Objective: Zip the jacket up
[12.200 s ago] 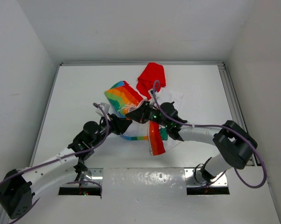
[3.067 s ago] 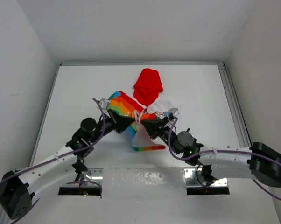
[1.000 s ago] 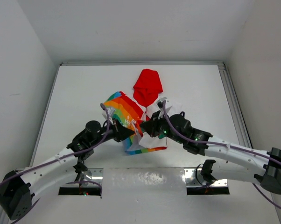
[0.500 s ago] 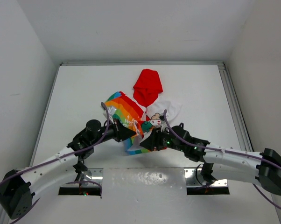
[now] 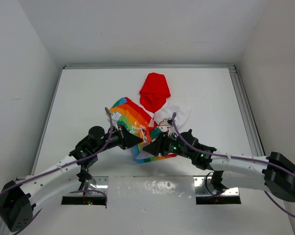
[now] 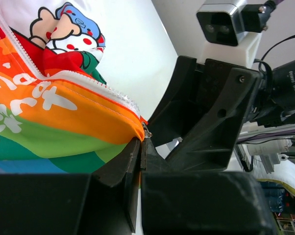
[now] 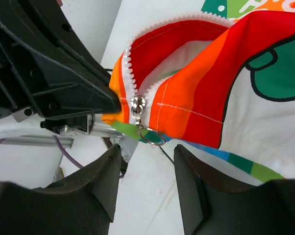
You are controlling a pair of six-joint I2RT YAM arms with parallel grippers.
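From the near edge of the table (image 5: 88, 93), the left arm (image 5: 54, 171) and the right arm (image 5: 235, 164) reach in and meet nose to nose just short of the middle. The left gripper (image 5: 136, 140) is pinched down tight on the bottom corner of the jacket (image 5: 130, 115), right where the orange hem ends at the foot of the zip. Hardly a sliver shows between its fingers.

Facing it, almost touching, is the right gripper (image 7: 147, 149). Its fingers stand parted with a moderate gap and hold nothing. The slider (image 7: 137, 107) sits just beyond that gap at the bottom of the zip, with its ring (image 7: 151, 136) hanging loose below it (from above, the two black gripper tips hide all this). White teeth (image 7: 126, 73) curve up and away from the slider along a red edge, and the two front edges spread apart above it.

The jacket lies near the middle of the table, its hem lifted towards the grippers. Its rainbow front is on the left with white lettering (image 6: 44, 98), and a cartoon print (image 6: 64, 27) sits beside the zip. A patch of white lining (image 5: 179, 111) shows on the right. Farthest off, the red hood (image 5: 155, 90) lies flat, pointing towards the back wall.
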